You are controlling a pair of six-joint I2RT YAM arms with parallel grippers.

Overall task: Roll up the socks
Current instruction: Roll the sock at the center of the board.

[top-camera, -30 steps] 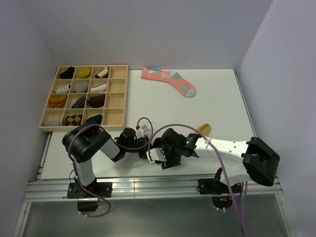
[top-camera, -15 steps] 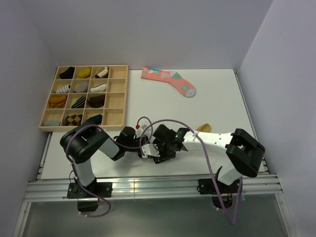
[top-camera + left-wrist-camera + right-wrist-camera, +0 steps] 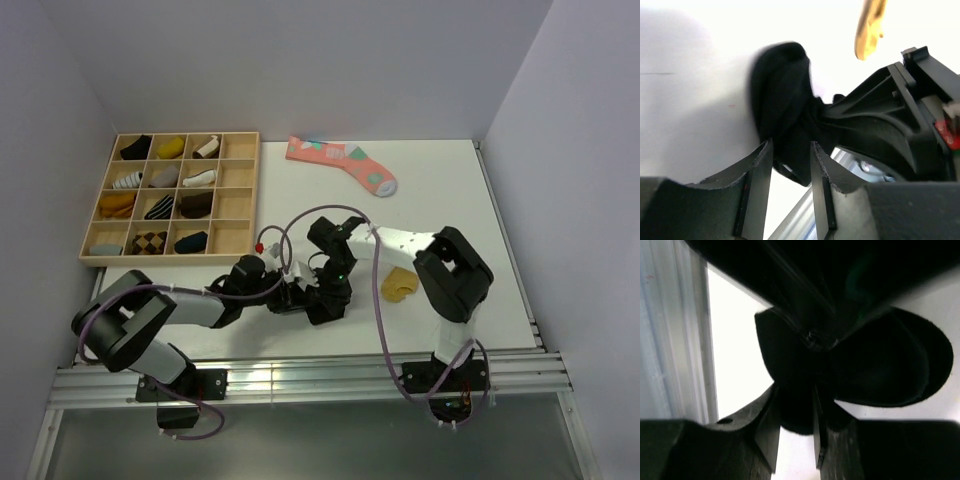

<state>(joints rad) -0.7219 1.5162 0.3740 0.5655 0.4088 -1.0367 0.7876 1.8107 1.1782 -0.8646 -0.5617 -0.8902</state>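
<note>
The black sock is bunched into a dark bundle (image 3: 313, 303) near the table's front edge, between my two grippers. My left gripper (image 3: 296, 294) reaches in from the left and is part open around the black sock (image 3: 782, 107), with cloth between its fingers (image 3: 790, 150). My right gripper (image 3: 328, 297) comes from the right, its arm folded back, and is shut on the same bundle (image 3: 875, 365) at its near fold (image 3: 795, 400). The white cuff stripes are hidden. The mustard-tan sock (image 3: 398, 284) lies crumpled just right of the grippers, and shows in the left wrist view (image 3: 870, 25).
A wooden tray (image 3: 160, 259) of compartments with several rolled socks stands at the back left. A long pink sock with teal and white patches (image 3: 345, 163) lies at the back centre. The table's front rail (image 3: 300, 375) runs close beneath the grippers.
The right arm has folded back, its elbow swinging up and left, uncovering the mustard sock. The left arm has swung its elbow out to the left. Both grippers stay together at the black bundle, the left now part open.
</note>
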